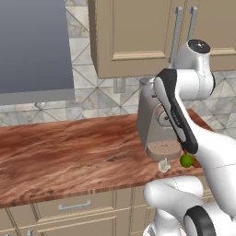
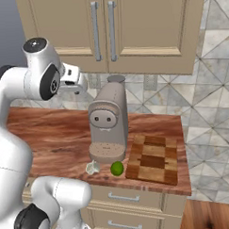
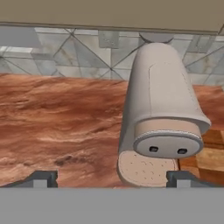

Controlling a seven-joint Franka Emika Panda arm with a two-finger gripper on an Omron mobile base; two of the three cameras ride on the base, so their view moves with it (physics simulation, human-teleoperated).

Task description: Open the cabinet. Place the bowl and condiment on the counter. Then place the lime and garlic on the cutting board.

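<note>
**Jaws spread wide, cabinet doors closed**

The garlic [image 2: 93, 168] and lime [image 2: 117, 168] are lying at the counter's [image 2: 56, 138] front edge, just before a coffee machine [image 2: 108, 121], with the cutting board [image 2: 154, 158] sitting just beside the lime. The gripper [image 3: 109, 178] is hovering released, grasping nothing, fingertips [image 3: 43, 178] standing far apart above the counter. Behind, the cabinet [image 2: 131, 30] is hanging on the wall, both doors shut

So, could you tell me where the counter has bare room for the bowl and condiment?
The counter is bare from its left end up to the coffee machine. It is crowded at the machine's foot, where the garlic and lime lie by the front edge beside the cutting board.
</note>
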